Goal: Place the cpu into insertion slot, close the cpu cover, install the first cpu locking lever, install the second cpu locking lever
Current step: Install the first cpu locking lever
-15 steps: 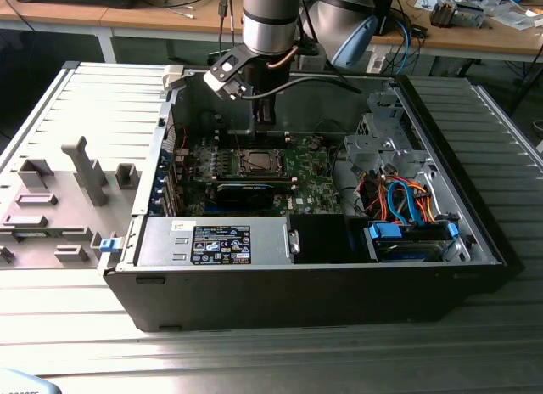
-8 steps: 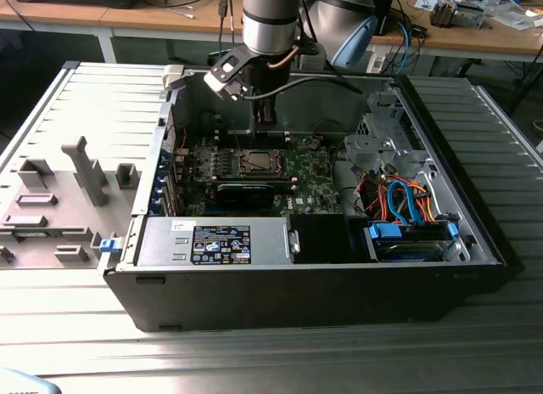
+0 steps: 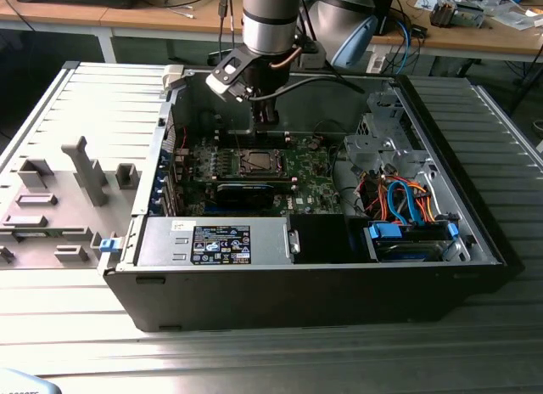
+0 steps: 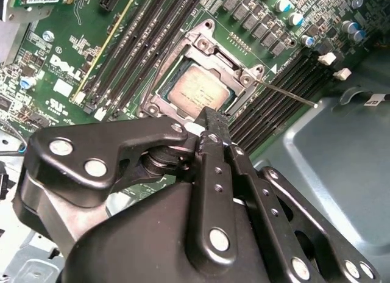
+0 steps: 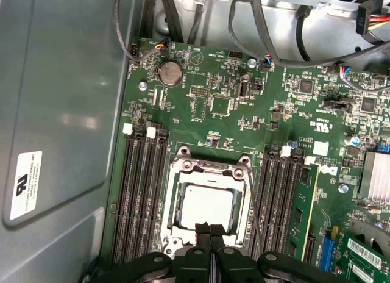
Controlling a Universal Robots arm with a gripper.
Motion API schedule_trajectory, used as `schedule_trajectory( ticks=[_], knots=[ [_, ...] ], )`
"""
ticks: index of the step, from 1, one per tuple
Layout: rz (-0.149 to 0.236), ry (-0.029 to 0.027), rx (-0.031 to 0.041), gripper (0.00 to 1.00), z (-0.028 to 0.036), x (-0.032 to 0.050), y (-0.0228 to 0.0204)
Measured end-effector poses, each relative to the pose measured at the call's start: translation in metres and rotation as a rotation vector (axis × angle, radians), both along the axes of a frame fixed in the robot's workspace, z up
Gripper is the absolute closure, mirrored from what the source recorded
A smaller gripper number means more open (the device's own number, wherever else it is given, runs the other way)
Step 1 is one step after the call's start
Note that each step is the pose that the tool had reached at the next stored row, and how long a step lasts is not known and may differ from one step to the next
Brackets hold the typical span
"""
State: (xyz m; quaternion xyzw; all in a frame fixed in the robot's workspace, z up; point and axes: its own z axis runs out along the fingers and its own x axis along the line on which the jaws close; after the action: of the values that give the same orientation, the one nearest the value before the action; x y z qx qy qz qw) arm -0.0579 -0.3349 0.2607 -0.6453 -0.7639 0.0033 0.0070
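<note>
Your pincer is shut, its fingertips pressed together with nothing between them. It hangs a little above the middle of the cpu cover. The cpu lies flat in the insertion slot, its silvery top showing through the window of the cover, which is folded down over it. In the second wrist view, a thin locking lever sticks out from one socket corner across the memory slots. In the exterior view, the arm reaches down into the open computer case on the tabletop, toward its far wall.
</note>
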Motion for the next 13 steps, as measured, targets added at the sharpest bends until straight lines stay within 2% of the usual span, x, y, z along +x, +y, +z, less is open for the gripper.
schedule_trajectory(
  ticks=[6,13],
  knots=[
    [0.036,0.0,0.0,0.89,0.0,0.0,0.0],
    [0.058,0.0,0.0,0.89,0.0,0.0,0.0]
  ],
)
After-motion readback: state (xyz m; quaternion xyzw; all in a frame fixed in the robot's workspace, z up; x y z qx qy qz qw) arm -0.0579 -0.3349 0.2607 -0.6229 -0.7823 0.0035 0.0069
